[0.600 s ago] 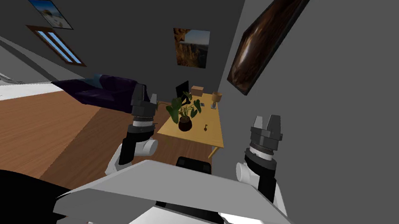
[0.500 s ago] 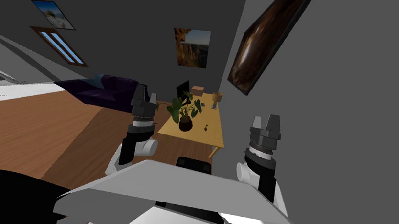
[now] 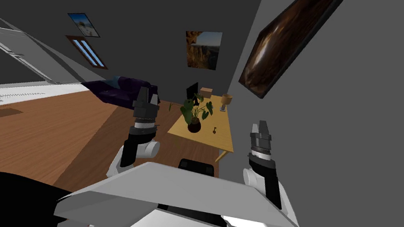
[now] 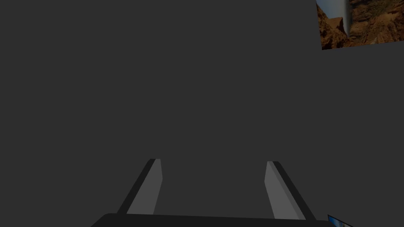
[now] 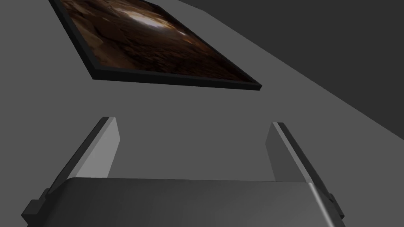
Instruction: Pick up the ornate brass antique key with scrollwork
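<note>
Standing well apart from the light wooden table [image 3: 200, 138], close along the grey wall; no reaching possible from here, so judged as the approach step. Lying flat on the table, in its near half and toward its wall-side edge: a small dark key [image 3: 215, 131], probably the wanted one, though too small here to tell scrollwork or metal. Sharing the table: a potted plant [image 3: 196, 113] in the near half, on the side away from the wall, and at the far end a dark screen [image 3: 192, 90], a box [image 3: 206, 91] and a cup-shaped thing [image 3: 226, 99].

Holding the left gripper [image 3: 147, 95] raised, short of the table's near left corner, fingers wide apart, nothing between them. Holding the right gripper [image 3: 260, 127] raised too, short of the table's near right corner, fingers equally spread and empty.

Both carried high and tucked in, most likely to clear the table's edge on the drive closer; both open, to my judgement for a pinch from above, needed for so flat a thing.
</note>
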{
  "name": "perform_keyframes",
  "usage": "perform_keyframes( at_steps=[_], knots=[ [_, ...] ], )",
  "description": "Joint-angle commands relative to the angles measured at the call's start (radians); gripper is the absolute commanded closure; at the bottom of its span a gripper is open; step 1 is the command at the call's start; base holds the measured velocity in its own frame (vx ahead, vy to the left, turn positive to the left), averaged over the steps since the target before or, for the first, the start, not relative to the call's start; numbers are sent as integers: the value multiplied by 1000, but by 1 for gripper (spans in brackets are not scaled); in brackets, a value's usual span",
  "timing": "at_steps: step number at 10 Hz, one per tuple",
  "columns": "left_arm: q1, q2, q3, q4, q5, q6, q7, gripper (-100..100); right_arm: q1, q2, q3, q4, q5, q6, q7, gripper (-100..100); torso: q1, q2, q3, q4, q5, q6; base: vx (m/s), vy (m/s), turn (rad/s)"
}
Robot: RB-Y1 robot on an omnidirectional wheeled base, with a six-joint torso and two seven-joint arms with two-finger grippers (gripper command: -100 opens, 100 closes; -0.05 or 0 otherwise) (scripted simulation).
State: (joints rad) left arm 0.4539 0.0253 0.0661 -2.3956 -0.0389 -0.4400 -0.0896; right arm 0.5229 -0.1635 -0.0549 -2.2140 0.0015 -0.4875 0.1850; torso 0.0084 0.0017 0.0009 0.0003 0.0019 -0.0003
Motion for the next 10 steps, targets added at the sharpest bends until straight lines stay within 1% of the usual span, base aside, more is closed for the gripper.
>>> perform_keyframes(
  at_steps=[1, 2, 3, 4, 5, 6, 7, 8, 9, 10],
  knots=[
    [0, 0, 0, 0, 0, 0, 0, 0, -1, -17, 2, 29, -14, 16, 31, -100, 0, 0, 0, 0, 0, 0, -23, 103, 55],
    [0, 0, 0, 0, 0, 0, 0, 0, -3, -51, -7, 63, -47, 45, 68, -100, -1, 0, 0, 0, 0, 0, -28, 84, 170],
    [0, 0, 0, 0, 0, 0, 0, 0, -3, -51, -7, 71, -47, 45, 68, -100, -3, 0, 0, 0, -1, 0, -17, 54, 70],
    [0, 0, 0, 0, 0, 0, 0, 0, -6, -85, -17, 111, -82, 76, 108, -100, -5, 0, 0, 0, -1, 0, -8, 74, 169],
    [0, 0, 0, 0, 0, 0, 0, 0, -6, -85, -17, 116, -82, 76, 108, -100, -4, -1, 0, 0, -1, 0, -3, 59, 84],
    [0, 0, 0, 0, 0, 0, 0, 0, -9, -120, -27, 161, -119, 110, 146, -100, -5, -1, 0, 0, -1, 0, -16, 78, 225],
    [0, 0, 0, 0, 0, 0, 0, 0, -9, -120, -27, 166, -119, 110, 150, -100, -4, 0, 0, 0, -1, 0, -12, 69, 84],
    [0, 0, 0, 0, 0, 0, 0, 0, -13, -154, -39, 207, -158, 146, 191, -100, -4, 0, 0, 0, -1, 1, -14, 83, 174],
    [0, 0, 0, 0, 0, 0, 0, 0, -17, -186, -51, 252, -187, 170, 218, -100, -4, 0, 0, 0, -1, 0, -10, 124, 366],
    [0, 0, 0, 0, 0, 0, 0, 0, -17, -188, -51, 272, -199, 185, 243, -100, -1, -1, 0, 0, 0, 0, -8, 99, 106]
  ],
)
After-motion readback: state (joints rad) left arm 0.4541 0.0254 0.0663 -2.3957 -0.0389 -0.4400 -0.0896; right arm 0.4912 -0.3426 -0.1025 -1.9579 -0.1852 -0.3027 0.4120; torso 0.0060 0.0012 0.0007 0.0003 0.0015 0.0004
